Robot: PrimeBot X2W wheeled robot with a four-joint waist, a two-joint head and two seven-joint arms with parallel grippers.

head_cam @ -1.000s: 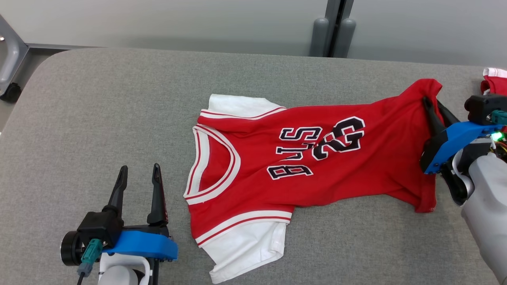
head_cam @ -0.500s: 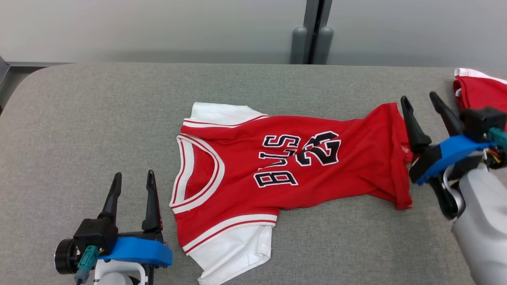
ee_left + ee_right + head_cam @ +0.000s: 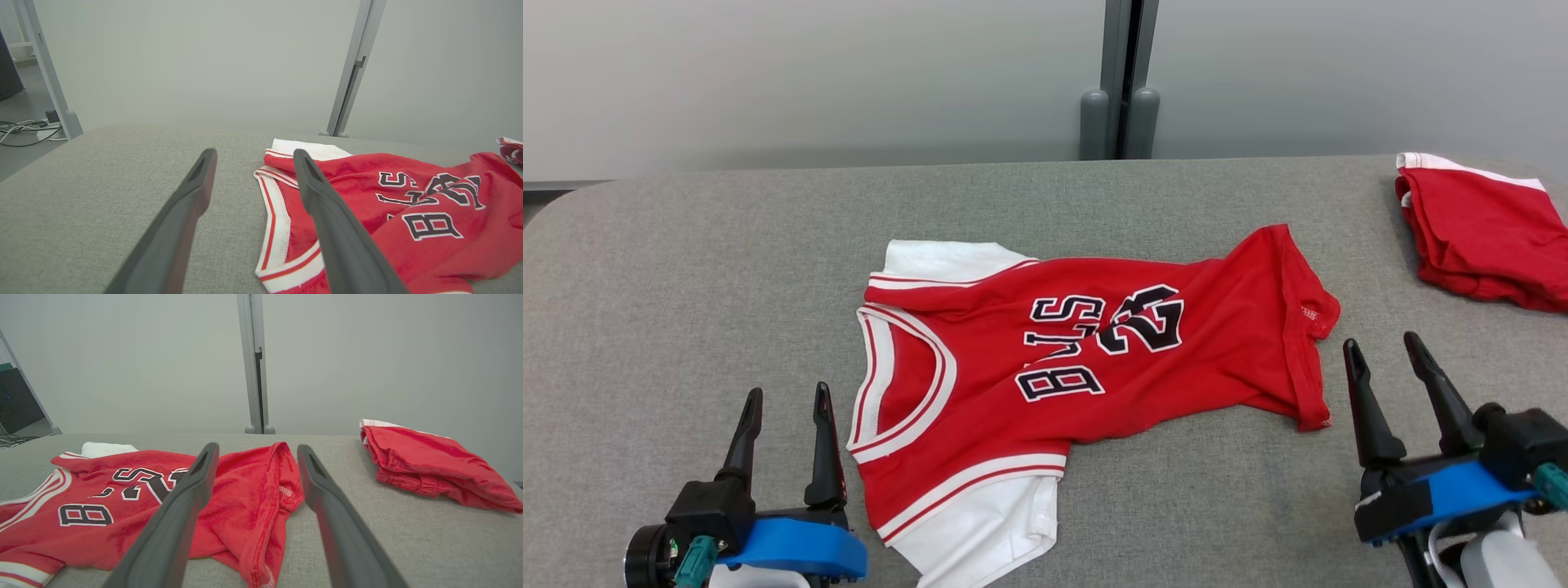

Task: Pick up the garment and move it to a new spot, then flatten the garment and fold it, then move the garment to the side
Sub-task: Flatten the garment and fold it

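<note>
We faced a broad table (image 3: pixel 686 269) covered in grey, felt-like fabric with a rounded corner. It was set against a plain pale wall (image 3: pixel 809 73) split by a grey metal post (image 3: pixel 1123 73). The garment (image 3: pixel 1217 327), soft and red with white sleeves, white-and-red striped trim and dark, white-edged lettering, lay rumpled at the table's middle. Its neck pointed toward our left, and its hem was creased and partly turned over. A folded red cloth (image 3: pixel 1486 237) sat at the far right. Our left gripper (image 3: pixel 788 389) and right gripper (image 3: pixel 1382 340) flanked the garment, fingers spread, grasping nothing.
</note>
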